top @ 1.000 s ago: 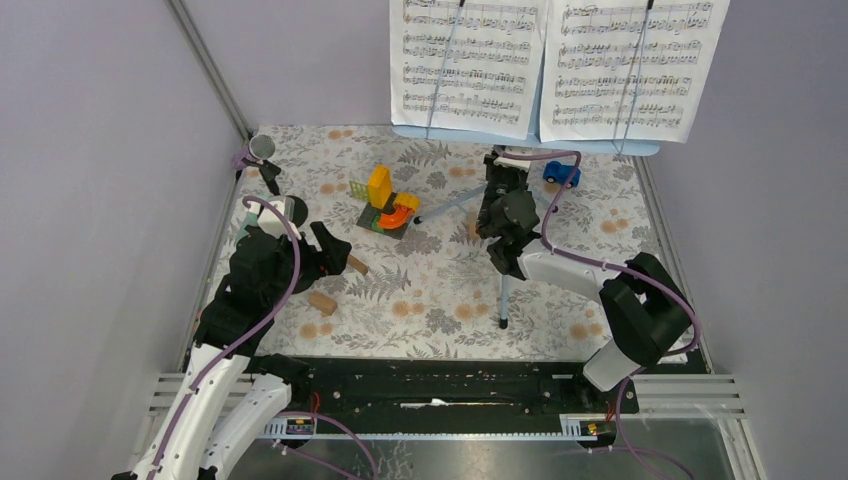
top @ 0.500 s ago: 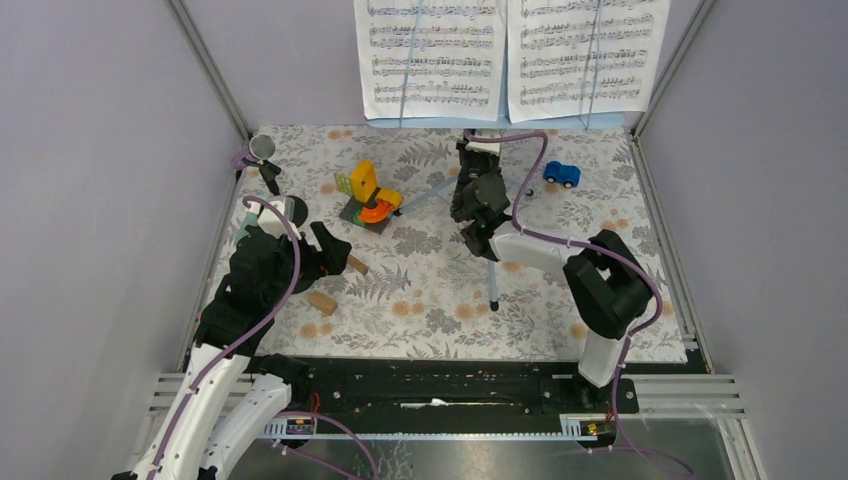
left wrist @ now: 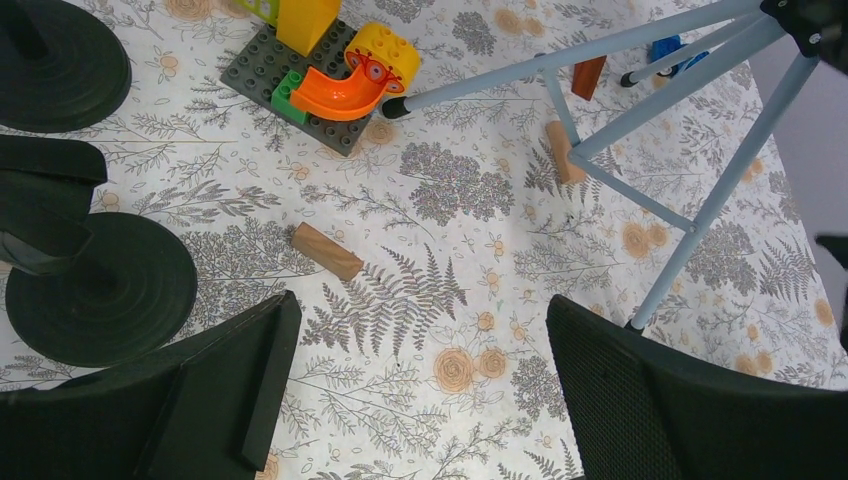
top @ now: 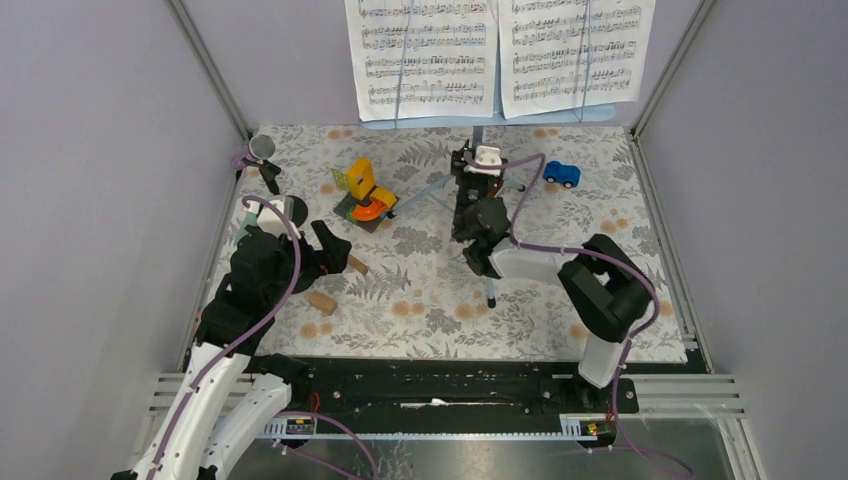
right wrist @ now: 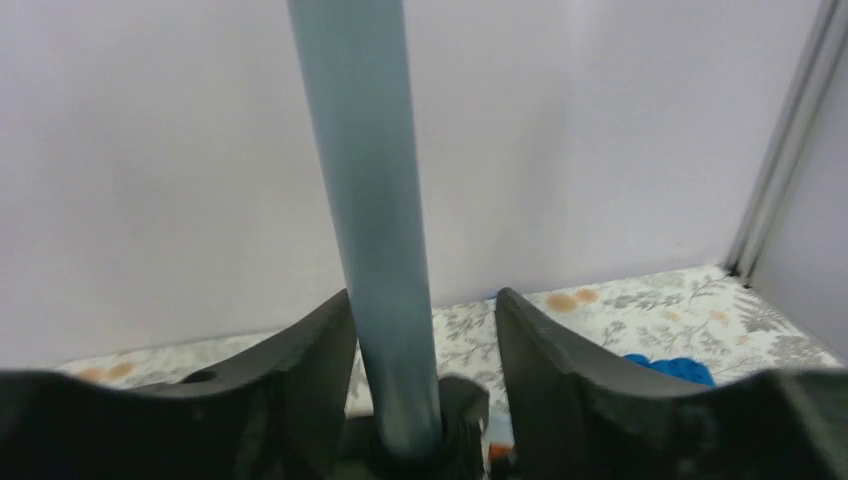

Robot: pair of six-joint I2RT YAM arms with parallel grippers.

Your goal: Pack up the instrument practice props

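The pale blue music rack (top: 478, 112) stands at the back with two white sheet-music pages (top: 425, 55) on it. Its tripod legs (left wrist: 690, 215) spread over the mat. My right gripper (top: 478, 178) is round the stand's pole (right wrist: 375, 230). The pole touches the left finger (right wrist: 300, 370), and a gap shows before the right finger. My left gripper (left wrist: 420, 330) is open and empty above the mat. The purple microphone (top: 262, 150) stands in a holder at the far left. The mint-green microphone (top: 290, 209) shows behind my left arm. Two black round bases (left wrist: 100, 290) lie left.
A toy-brick build (top: 365, 195) sits just left of the tripod. The blue toy car (top: 562, 174) is right of it. Brown wooden blocks (top: 322, 302) lie on the flowered mat (top: 420, 290). Grey walls close in three sides.
The music stand and my right gripper have moved left and towards the back wall together. My left arm has not moved.
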